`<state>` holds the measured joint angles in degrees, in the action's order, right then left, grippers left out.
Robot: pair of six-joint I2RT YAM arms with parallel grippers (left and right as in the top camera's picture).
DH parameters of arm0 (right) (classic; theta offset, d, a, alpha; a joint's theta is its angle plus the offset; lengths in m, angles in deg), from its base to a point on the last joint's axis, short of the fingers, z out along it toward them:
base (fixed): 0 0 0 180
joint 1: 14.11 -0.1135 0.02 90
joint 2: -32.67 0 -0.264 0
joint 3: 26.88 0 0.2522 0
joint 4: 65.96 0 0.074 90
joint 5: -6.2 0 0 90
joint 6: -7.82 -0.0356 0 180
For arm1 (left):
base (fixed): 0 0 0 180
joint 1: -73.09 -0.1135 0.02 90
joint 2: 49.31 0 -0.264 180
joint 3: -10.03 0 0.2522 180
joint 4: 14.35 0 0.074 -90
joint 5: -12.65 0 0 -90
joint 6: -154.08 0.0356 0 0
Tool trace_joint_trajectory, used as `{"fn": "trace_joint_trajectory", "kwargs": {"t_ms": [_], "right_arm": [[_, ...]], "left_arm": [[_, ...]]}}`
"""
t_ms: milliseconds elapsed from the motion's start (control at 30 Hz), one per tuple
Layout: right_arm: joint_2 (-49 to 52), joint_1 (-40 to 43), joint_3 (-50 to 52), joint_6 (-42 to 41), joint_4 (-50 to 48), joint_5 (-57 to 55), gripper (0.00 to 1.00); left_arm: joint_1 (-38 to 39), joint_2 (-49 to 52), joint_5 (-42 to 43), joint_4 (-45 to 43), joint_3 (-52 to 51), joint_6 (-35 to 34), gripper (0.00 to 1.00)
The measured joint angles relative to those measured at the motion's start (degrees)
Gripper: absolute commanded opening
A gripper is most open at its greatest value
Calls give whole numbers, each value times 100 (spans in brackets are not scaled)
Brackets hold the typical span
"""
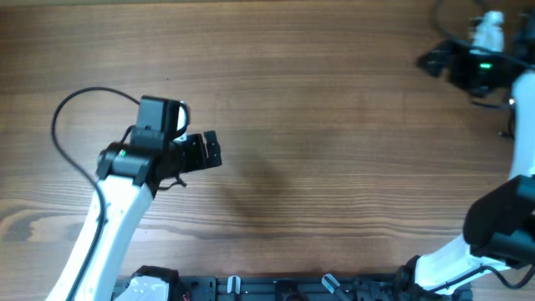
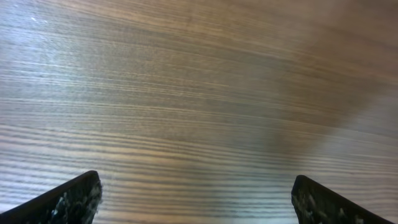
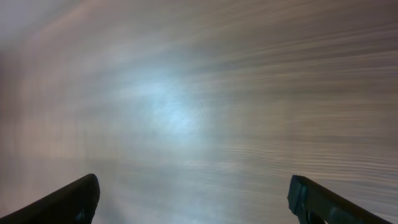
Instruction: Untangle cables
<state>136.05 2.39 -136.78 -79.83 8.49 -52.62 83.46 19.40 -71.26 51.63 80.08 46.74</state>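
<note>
Wide wooden surface point(image 1: 334, 125). Only the overhead shows the arms: left fingers point(image 1: 211, 150) over the surface's left half, right fingers point(image 1: 433, 60) at its far right corner. Wrist views show wood grain between both pairs, spread apart, gripping nothing. Cables cannot be made out.

The table point(image 1: 334, 125) is smooth, faintly glossy grained wood; the left arm point(image 1: 109, 226) looks white plastic.
</note>
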Motion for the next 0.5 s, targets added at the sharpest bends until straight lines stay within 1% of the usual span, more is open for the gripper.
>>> {"fn": "trace_joint_trajectory", "kwargs": {"t_ms": [133, 200, 267, 367, 500], "right_arm": [[-291, -1014, 0, 173, 452, -166, 93], [-621, -1611, 0, 203, 520, -208, 93], [-1003, -1996, 0, 127, 494, -356, 93], [-1665, -2361, 0, 9, 514, -737, 93], [-2951, -2645, 0, -37, 861, -1193, 93]], "left_arm": [[0, -743, 0, 247, 0, -17, 100], [0, -1252, -2, 417, -2, -20, 100], [0, -1775, -4, 584, -4, -20, 100], [0, -2549, -2, 833, -9, -22, 100], [0, -3574, -4, 1062, -7, -44, 100]]}}
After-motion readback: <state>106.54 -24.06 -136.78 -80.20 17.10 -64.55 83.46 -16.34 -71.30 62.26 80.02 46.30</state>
